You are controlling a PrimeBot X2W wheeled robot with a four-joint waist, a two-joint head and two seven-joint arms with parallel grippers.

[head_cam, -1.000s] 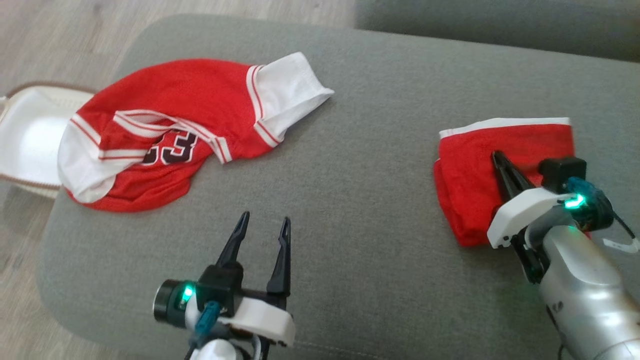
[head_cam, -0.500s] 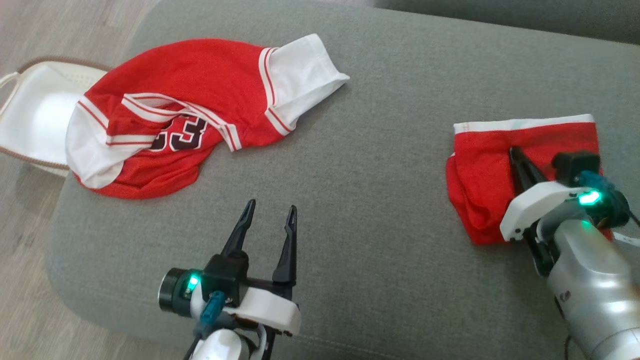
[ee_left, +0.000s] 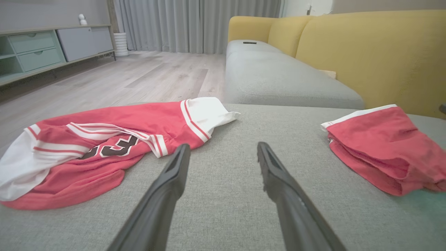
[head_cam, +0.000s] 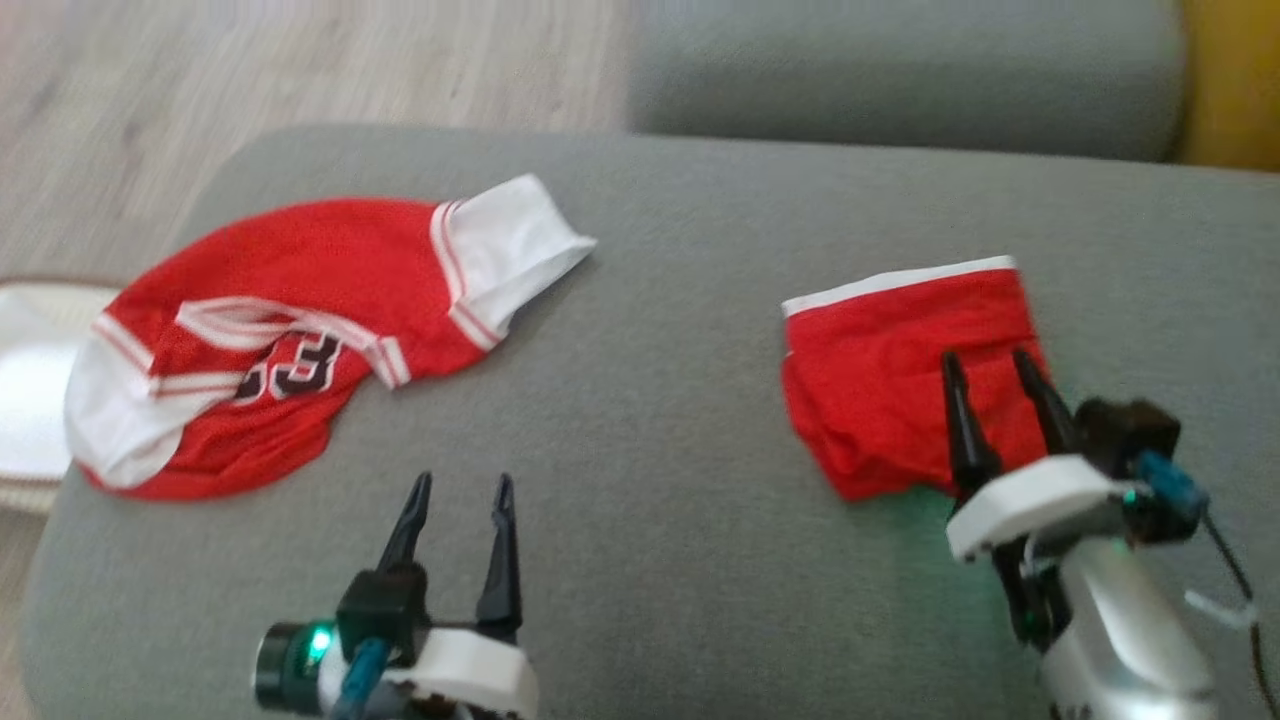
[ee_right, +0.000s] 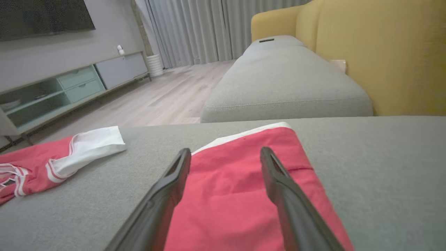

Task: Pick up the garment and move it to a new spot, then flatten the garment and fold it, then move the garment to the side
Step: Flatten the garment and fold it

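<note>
A folded red garment [head_cam: 880, 400] with a white band lies flat at the right of the grey cushion [head_cam: 660, 420]. My right gripper [head_cam: 984, 357] hovers over its near right part, open, with nothing between the fingers. The right wrist view shows the red cloth [ee_right: 226, 188] lying beneath and between the spread fingers [ee_right: 225, 150]. My left gripper [head_cam: 462, 481] stands open and empty over bare cushion near the front edge, apart from both cloths. In the left wrist view its fingers [ee_left: 223, 145] point between the two, with the folded garment [ee_left: 379, 146] to the right.
A crumpled red and white jersey [head_cam: 280, 300] with a dark number lies at the cushion's left, also in the left wrist view [ee_left: 104, 139]. A white basket [head_cam: 25, 400] sits on the floor beyond the left edge. A second grey seat [head_cam: 900, 80] and a yellow backrest [ee_left: 366, 52] lie behind.
My right gripper's fingers, shut and resting on the folded garment before, now stand apart above it. The head camera has shifted. The left gripper holds its pose.
</note>
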